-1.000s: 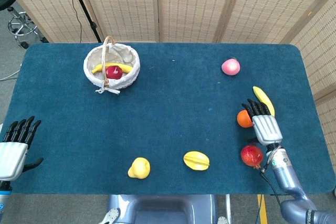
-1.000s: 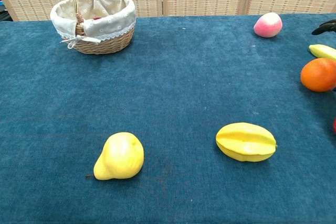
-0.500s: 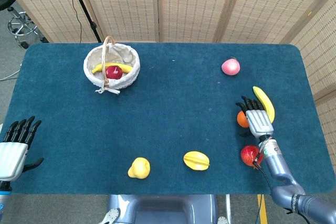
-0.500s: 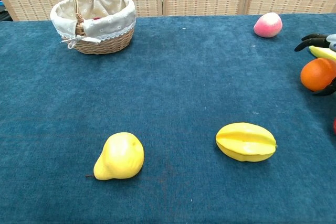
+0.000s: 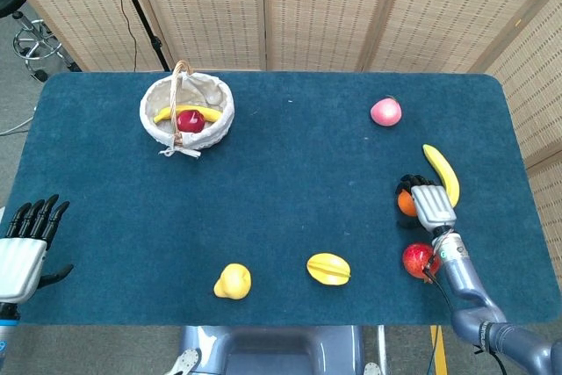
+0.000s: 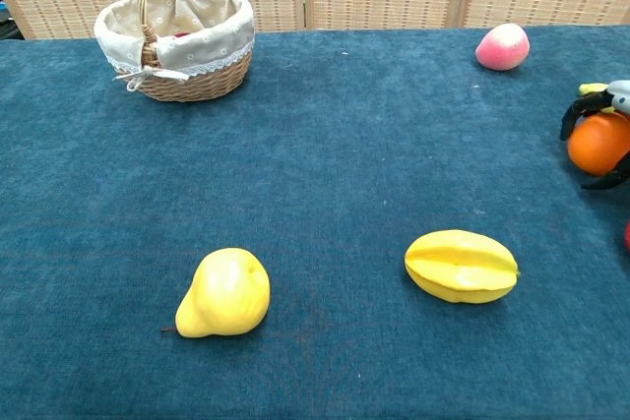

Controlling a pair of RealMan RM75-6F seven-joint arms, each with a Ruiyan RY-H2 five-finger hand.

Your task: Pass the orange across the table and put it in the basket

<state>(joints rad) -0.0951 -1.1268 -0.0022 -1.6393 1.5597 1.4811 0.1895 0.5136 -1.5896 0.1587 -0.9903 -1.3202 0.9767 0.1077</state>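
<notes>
The orange (image 5: 406, 204) lies on the blue cloth near the table's right side, also at the right edge of the chest view as the orange (image 6: 597, 143). My right hand (image 5: 426, 202) sits over it, and its black fingers (image 6: 581, 107) curl down around the fruit, gripping it on the table. The wicker basket (image 5: 158, 98) with a white lining stands far off at the back left, seen again as the basket (image 6: 175, 22) in the chest view. My left hand (image 5: 25, 248) rests at the table's front left edge with fingers spread and nothing in it.
A banana (image 5: 442, 173) and a red pomegranate (image 5: 420, 260) lie close beside the right hand. A peach (image 5: 385, 111) is further back. A starfruit (image 6: 461, 265) and a yellow pear (image 6: 224, 292) lie near the front. The basket holds a banana and a red apple.
My right hand came down over the orange and its fingers, spread at first, have curled down around it. The left hand has not moved.
</notes>
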